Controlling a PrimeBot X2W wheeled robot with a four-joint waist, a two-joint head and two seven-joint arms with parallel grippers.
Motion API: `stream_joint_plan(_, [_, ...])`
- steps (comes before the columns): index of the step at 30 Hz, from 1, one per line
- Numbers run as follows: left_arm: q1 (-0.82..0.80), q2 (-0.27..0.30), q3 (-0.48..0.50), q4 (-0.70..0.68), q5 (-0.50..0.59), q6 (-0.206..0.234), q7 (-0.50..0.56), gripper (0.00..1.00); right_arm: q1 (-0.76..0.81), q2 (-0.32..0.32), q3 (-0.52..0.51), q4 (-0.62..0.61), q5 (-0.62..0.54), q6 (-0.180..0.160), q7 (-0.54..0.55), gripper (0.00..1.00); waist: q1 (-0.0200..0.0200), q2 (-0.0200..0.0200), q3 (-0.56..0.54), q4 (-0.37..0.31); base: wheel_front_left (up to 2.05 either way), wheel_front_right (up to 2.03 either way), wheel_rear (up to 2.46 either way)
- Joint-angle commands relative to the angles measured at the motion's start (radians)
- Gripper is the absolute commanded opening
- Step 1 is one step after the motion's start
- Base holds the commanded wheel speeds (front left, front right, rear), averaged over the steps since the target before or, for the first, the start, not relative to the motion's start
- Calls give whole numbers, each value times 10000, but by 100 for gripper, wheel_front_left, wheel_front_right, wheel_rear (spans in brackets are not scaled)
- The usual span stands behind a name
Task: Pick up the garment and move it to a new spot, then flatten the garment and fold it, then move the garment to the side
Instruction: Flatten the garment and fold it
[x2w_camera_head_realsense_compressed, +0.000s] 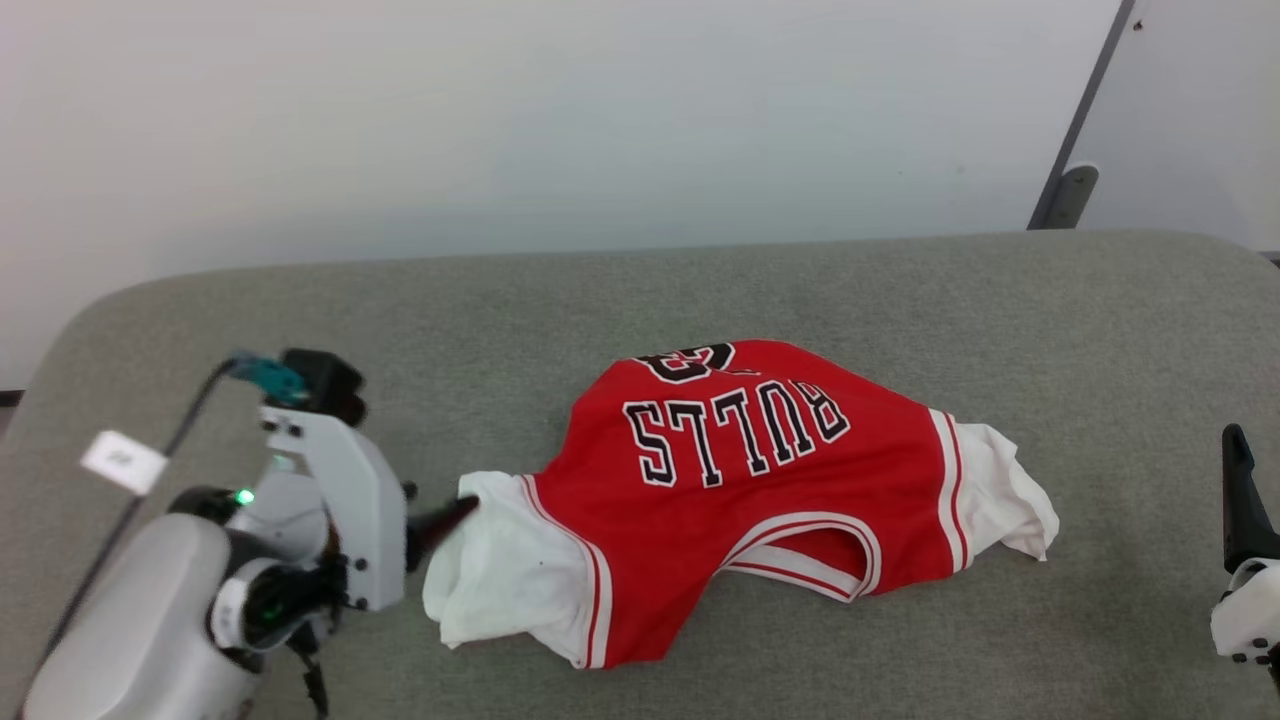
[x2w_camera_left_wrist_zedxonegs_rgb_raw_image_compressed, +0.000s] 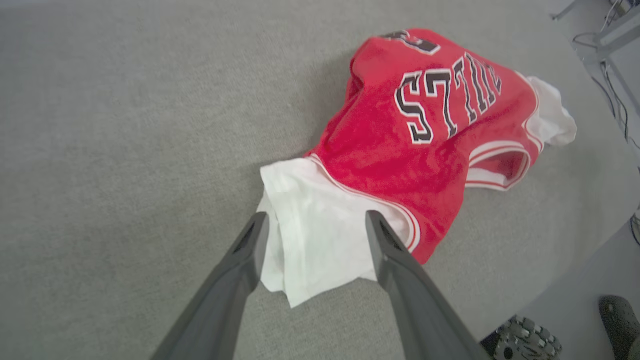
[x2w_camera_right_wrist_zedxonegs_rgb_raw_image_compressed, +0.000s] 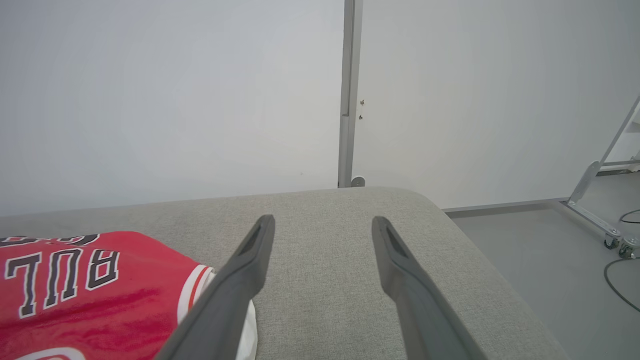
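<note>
The garment (x2w_camera_head_realsense_compressed: 760, 480), a red jersey with white sleeves and black "BULLS" lettering, lies crumpled on the grey padded table (x2w_camera_head_realsense_compressed: 620, 300), collar toward me. My left gripper (x2w_camera_left_wrist_zedxonegs_rgb_raw_image_compressed: 316, 220) is open, its two dark fingers straddling the left white sleeve (x2w_camera_left_wrist_zedxonegs_rgb_raw_image_compressed: 320, 235); in the head view one fingertip (x2w_camera_head_realsense_compressed: 462, 507) hovers above that sleeve's edge. My right gripper (x2w_camera_right_wrist_zedxonegs_rgb_raw_image_compressed: 323, 225) hangs open over bare table, right of the garment (x2w_camera_right_wrist_zedxonegs_rgb_raw_image_compressed: 90, 285), with nothing between its fingers. One right finger (x2w_camera_head_realsense_compressed: 1240, 495) rises at the head view's right edge.
The table's rounded far edge meets a pale wall (x2w_camera_head_realsense_compressed: 560, 120). A grey post (x2w_camera_right_wrist_zedxonegs_rgb_raw_image_compressed: 348, 95) stands behind the table's far right corner. Floor, cables (x2w_camera_right_wrist_zedxonegs_rgb_raw_image_compressed: 620, 270) and a wheeled frame lie off the table's right side.
</note>
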Motion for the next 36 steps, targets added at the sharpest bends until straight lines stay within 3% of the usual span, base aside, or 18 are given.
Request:
stream_joint_plan(1, [-138, -54, -193, 70, -30, 55, 426, 100, -3, 61, -79, -73, -82, -15, 20, 100, 0, 0, 83, -80, 0, 0, 0])
stream_joint_plan(9, [-597, -75, -998, 714, 90, 729, 2444, 100, -272, 85, -96, -145, -71, -15, 83, 100, 0, 0, 333, -258, 0, 0, 0])
stream_joint_plan(14, [-798, -137, -1267, 1185, 217, 921, 2912, 100, -409, 90, -97, -214, -95, -15, 135, 100, 0, 0, 493, -297, 0, 0, 0])
stream_joint_plan(36, [-1450, -878, -1547, 4679, 546, 131, 1212, 100, -902, -135, 84, -223, 76, -17, 241, 100, 0, 0, 1214, -377, 0, 0, 0])
